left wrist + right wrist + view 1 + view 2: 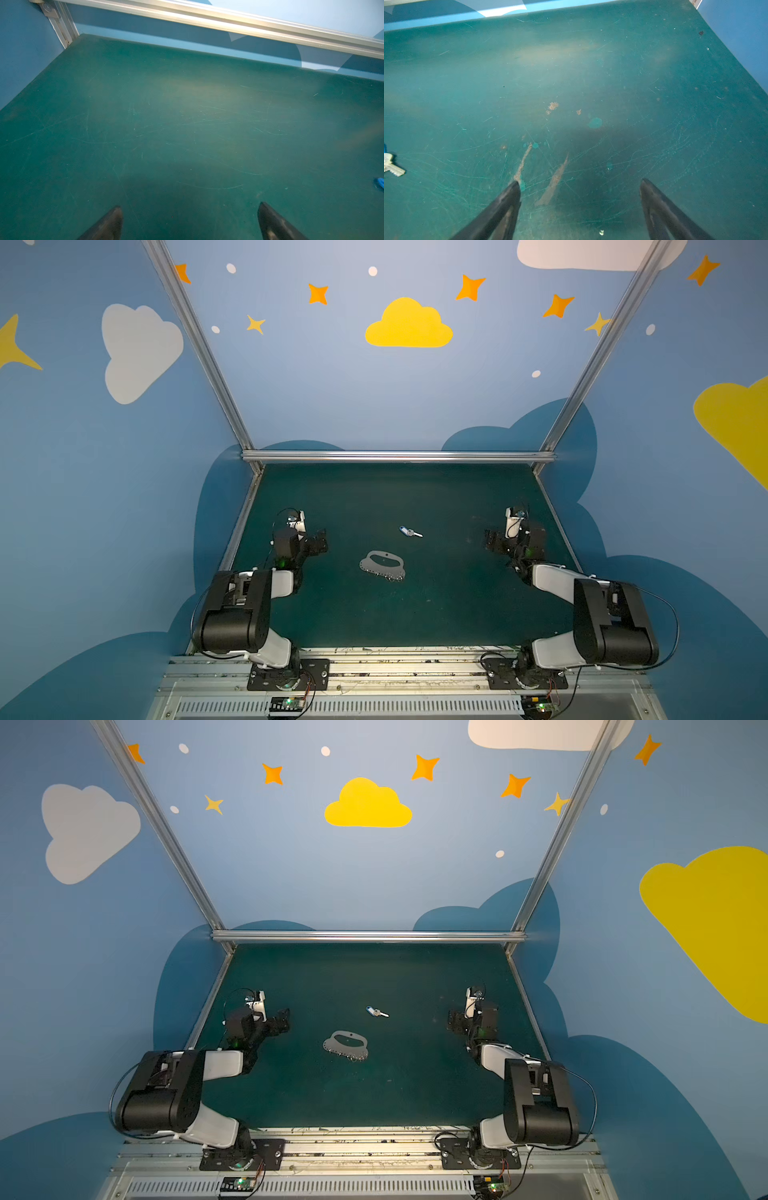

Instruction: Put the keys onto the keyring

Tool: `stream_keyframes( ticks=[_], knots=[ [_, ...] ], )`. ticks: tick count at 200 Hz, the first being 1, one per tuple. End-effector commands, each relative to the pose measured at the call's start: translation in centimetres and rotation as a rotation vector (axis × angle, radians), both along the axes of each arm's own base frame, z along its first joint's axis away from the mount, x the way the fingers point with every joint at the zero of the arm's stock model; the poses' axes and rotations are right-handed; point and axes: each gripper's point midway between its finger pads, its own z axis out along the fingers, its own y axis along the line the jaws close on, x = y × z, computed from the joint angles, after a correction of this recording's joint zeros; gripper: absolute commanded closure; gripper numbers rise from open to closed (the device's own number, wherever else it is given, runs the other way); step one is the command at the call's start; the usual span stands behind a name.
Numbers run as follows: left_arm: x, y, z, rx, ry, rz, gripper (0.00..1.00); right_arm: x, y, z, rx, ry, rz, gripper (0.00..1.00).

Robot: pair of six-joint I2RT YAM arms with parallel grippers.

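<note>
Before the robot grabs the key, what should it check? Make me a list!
1. Left claw open and empty: ok.
2. Right claw open and empty: ok.
3. Key lying free on the mat, away from both claws: ok.
4. Keyring flat, nothing covering it: ok.
5. Which of its little rings is easiest to use: cannot tell, too small.
6. Key on keyring: not ok, they lie apart.
</note>
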Motion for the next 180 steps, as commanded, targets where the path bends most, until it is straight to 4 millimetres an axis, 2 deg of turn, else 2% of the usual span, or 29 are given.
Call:
stream_keyframes(
  ticks=[1, 169, 180],
  knots=[
    [-0.11, -0.04, 0.56, 0.007, -0.018, -0.011, 0.00, 0.38, -0.11, 0.30, 0.006, -0.002, -0.014, 0.12],
    [-0.17, -0.12, 0.47, 0.015, -0.017, -0.010, 0.00, 0.42, -0.11, 0.35, 0.017, -0.003, -0.006, 0.11],
    [-0.11, 0.37, 0.52, 0.025, -0.018, 0.025, 0.00, 0.33, -0.13, 0.28, 0.018, -0.001, -0.007, 0.12]
  ],
)
